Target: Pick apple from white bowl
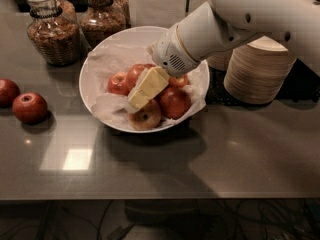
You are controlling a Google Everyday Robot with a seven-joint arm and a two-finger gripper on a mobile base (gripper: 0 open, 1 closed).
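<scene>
The white bowl (95, 69), wide and lined with crinkled white paper, stands mid-table and holds several apples. My gripper (142, 91), cream-coloured at the end of a white arm, reaches down from the upper right into the middle of the pile. A big red apple (176, 103) lies right beside it on the right. A yellower apple (146, 117) lies just under its tip. Two more red apples (119, 83) lie to its left and behind. The gripper covers part of the pile.
Two loose red apples (30, 107) lie on the grey table at the left. Two glass jars of brown food (52, 31) stand behind the bowl. A stack of beige disposable bowls (260, 71) stands at the right, under the arm.
</scene>
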